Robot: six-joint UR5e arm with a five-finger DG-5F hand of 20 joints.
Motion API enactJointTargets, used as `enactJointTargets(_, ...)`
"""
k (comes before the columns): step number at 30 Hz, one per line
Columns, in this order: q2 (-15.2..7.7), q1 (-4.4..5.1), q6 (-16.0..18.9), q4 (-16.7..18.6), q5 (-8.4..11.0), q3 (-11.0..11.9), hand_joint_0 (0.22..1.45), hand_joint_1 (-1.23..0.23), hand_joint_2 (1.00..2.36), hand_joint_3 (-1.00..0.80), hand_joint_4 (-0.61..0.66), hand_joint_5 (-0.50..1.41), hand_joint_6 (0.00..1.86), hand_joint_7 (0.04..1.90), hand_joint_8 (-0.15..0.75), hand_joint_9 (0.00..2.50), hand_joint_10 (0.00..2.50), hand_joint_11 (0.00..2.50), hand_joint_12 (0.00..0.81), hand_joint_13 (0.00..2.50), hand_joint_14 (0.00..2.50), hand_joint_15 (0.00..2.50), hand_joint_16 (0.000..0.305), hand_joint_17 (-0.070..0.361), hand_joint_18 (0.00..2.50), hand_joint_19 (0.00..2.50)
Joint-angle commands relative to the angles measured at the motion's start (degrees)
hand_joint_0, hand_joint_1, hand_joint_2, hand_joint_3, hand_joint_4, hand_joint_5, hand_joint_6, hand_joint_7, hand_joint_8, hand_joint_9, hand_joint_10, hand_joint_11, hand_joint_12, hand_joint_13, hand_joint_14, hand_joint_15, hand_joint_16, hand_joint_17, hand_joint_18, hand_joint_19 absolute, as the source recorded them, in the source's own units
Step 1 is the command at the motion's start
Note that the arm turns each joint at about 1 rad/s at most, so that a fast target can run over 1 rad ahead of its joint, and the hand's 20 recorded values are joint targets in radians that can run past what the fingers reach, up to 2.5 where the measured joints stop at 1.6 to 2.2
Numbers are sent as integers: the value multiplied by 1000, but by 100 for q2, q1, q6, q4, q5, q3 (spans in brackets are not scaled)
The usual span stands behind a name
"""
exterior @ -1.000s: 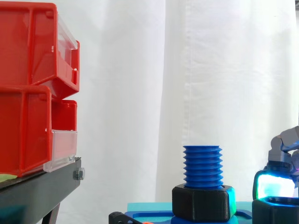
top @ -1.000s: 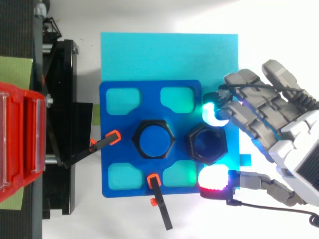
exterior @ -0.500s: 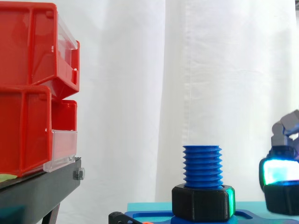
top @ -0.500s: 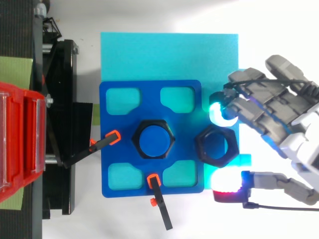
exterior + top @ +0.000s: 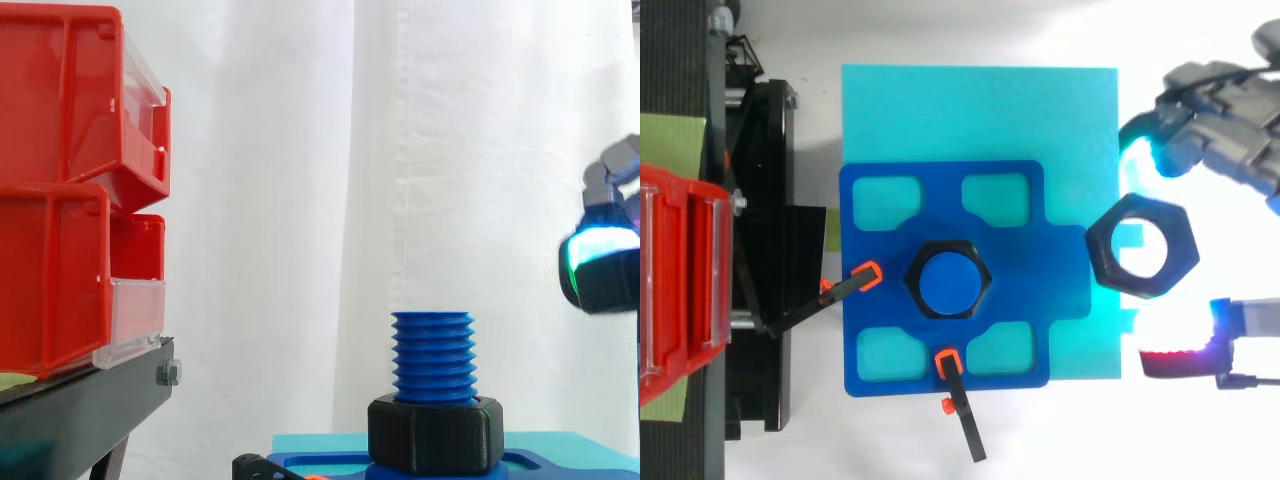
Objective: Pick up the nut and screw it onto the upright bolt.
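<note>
- Nut (image 5: pixel 1140 259): black, hexagonal, held in the air beside the blue base plate (image 5: pixel 940 205), level with a point above the bolt's top. In the side view (image 5: pixel 602 288) the frame edge cuts it off.
- Hand (image 5: pixel 1225 95): fingers and thumb curled either side of the nut, gripping it. The contact points are hard to make out.
- Bolt (image 5: pixel 432 355): blue, upright, with a black hex collar (image 5: pixel 435 436) at its foot.
</note>
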Motion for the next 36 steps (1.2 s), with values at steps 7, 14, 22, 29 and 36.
enactJointTargets(7,22,-458,-546,696,-1663,313,551,-567,1000,-500,257,-169,604,1171,257,501,0,0,273,559,0,0,31,69,348,17)
enactJointTargets(14,-295,-625,-766,1373,-2112,322,550,-566,1000,-500,256,-168,604,1171,257,500,0,0,272,560,0,0,31,69,352,22)
enactJointTargets(22,-638,-792,-766,1707,-2481,656,550,-564,1000,-500,259,-167,603,1175,259,502,0,0,272,562,0,0,31,69,354,23)
enactJointTargets(29,-866,-845,-766,1698,-2542,797,550,-563,1000,-499,258,-166,603,1171,259,504,0,0,272,565,0,0,31,69,356,22)
enactJointTargets(36,-884,-845,-678,1311,-2525,779,550,-562,1000,-497,256,-166,602,1172,259,507,0,0,271,573,0,0,31,69,364,27)
